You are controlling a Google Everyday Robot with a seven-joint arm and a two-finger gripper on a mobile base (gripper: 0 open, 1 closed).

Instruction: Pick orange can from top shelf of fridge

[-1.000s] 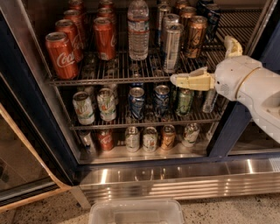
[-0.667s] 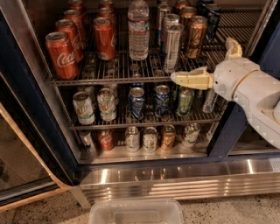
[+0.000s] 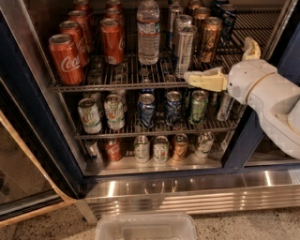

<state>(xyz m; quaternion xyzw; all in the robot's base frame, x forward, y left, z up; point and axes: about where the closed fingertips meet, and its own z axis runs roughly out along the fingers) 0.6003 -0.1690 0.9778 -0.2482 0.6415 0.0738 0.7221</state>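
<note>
The orange can [image 3: 209,40] stands at the right front of the top shelf [image 3: 117,79], a wire rack in the fridge [image 3: 42,117]. More copper-orange cans [image 3: 199,13] stand behind it. A taller silver slim can [image 3: 183,44] is just to its left. My gripper [image 3: 218,58] is at the right, in front of the shelf's edge and slightly below and right of the orange can. It is open and empty. One cream finger [image 3: 206,78] points left along the shelf edge, and the other [image 3: 251,48] points up.
Red Coca-Cola cans [image 3: 67,58] fill the left of the top shelf, with a water bottle [image 3: 148,33] in the middle. Two lower racks [image 3: 154,126] hold smaller cans. A ribbed steel base [image 3: 187,192] and a clear plastic bin [image 3: 146,227] lie below. The open glass door [image 3: 23,178] is at left.
My gripper has moved slightly towards the top shelf's edge. The cans have not moved.
</note>
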